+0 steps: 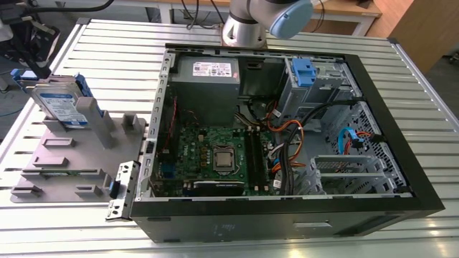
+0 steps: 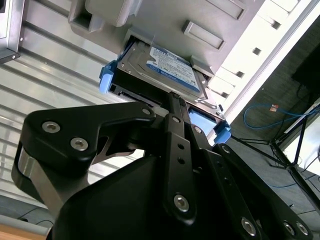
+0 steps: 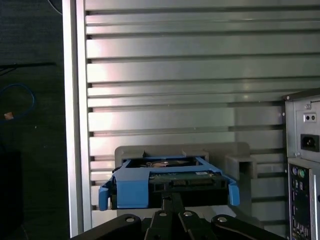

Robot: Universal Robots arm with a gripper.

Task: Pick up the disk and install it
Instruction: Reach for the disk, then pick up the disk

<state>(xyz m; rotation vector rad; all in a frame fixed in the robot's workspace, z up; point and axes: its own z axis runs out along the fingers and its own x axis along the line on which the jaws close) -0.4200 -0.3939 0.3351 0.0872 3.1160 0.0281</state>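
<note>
Jaws near the disk (image 2: 170, 70), closed together

My hand (image 2: 172, 102) is matt black metal with bright steel screws (image 2: 80, 144). The disk (image 2: 134, 67) is dull silver metal, its label (image 2: 172, 67) glossy paper, its rails (image 2: 107, 77) smooth blue plastic. The ribbed worktop (image 3: 175, 50) is brushed, shiny metal.

Disk (image 2: 167, 67) — blue side rails — against grey holder (image 2: 150, 15), black gripper (image 2: 174, 107) just beside it, slatted table (image 2: 50, 75)

The arm (image 1: 248, 27) stands upright from its base. The hand (image 2: 172, 100) has its fingers closed together, empty.
</note>
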